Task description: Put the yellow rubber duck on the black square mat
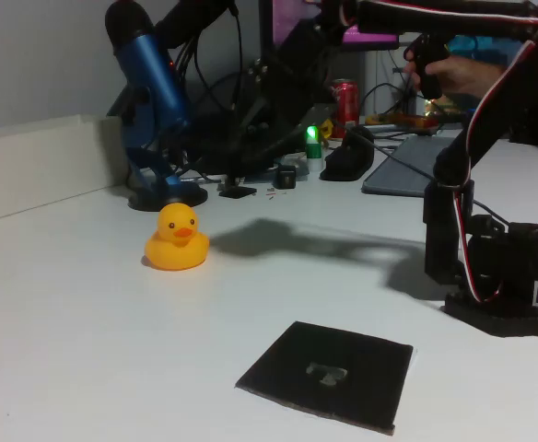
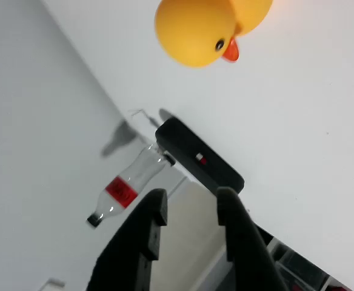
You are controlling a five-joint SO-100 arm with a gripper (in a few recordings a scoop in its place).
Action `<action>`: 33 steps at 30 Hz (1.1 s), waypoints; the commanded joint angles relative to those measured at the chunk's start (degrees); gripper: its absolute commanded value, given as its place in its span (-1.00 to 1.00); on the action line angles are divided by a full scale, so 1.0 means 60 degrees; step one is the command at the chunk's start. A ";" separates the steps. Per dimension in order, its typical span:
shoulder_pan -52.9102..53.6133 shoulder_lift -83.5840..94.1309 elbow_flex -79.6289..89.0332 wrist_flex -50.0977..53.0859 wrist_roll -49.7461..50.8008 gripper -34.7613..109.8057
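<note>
In the wrist view the duck (image 2: 210, 27) sits at the top centre of the frame, well apart from the tool (image 2: 192, 206) at the bottom, so it lies straight ahead beyond the fingertips. The tool is empty, its fingers parted by a narrow gap. In the fixed view the duck (image 1: 177, 238) stands upright on the table (image 1: 76, 350), left of centre, glossy yellow with an orange beak facing the camera. The mat (image 1: 329, 373) lies flat at lower right, well apart from it.
</note>
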 commanded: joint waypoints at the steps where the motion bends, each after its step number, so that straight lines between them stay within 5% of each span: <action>1: -0.0205 -0.0264 -0.0894 -0.0059 0.0059 -0.38; 18: -0.2842 -0.3193 -0.2344 0.0059 0.0044 -0.38; 33: -0.2827 -0.3296 -0.2358 -0.0059 0.0029 -0.38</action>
